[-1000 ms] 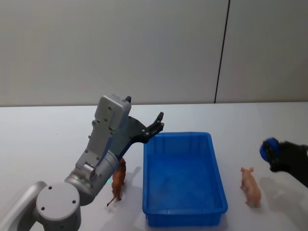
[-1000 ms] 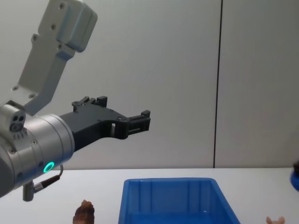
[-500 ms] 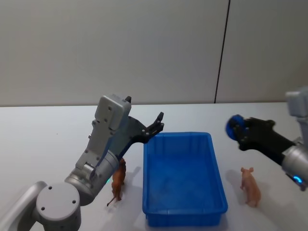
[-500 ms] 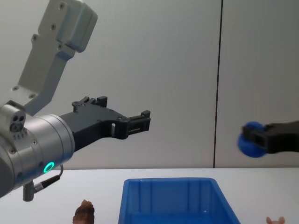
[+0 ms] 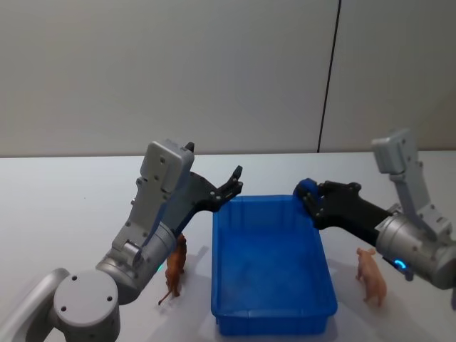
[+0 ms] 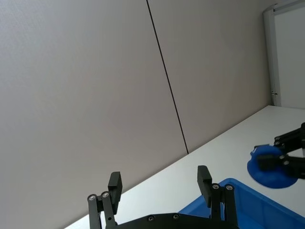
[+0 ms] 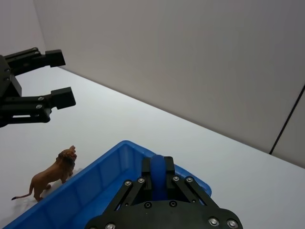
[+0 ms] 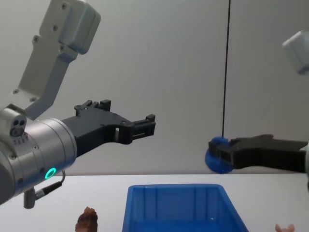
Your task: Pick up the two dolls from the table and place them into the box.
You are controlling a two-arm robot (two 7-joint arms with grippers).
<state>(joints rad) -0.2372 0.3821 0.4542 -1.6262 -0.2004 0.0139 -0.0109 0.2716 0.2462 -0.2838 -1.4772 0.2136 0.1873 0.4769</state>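
Blue plastic box (image 5: 273, 322): I count one, set on the white table (image 5: 71, 199), with its long side running from near to far.

Dolls: I count two, both standing on the table outside the box.
- One brown doll (image 5: 175, 267), lion-shaped, stands just left of the box's left wall, partly behind the left arm.
- One pink doll (image 5: 371, 276), pig-shaped, stands to the right of the box, a little apart from its right wall.

Grippers: I count two, both raised above the table.
- The left gripper (image 5: 238, 179) hangs over the box's far left corner. I see its two black fingers spread apart, with nothing between them.
- The right gripper (image 5: 311, 202) reaches in from the right to the box's far right corner, above the rim. I read its fingers as closed on one small blue round object (image 5: 305, 189). From the right wrist view this piece sits squeezed between the finger links, and I cannot tell what it is.
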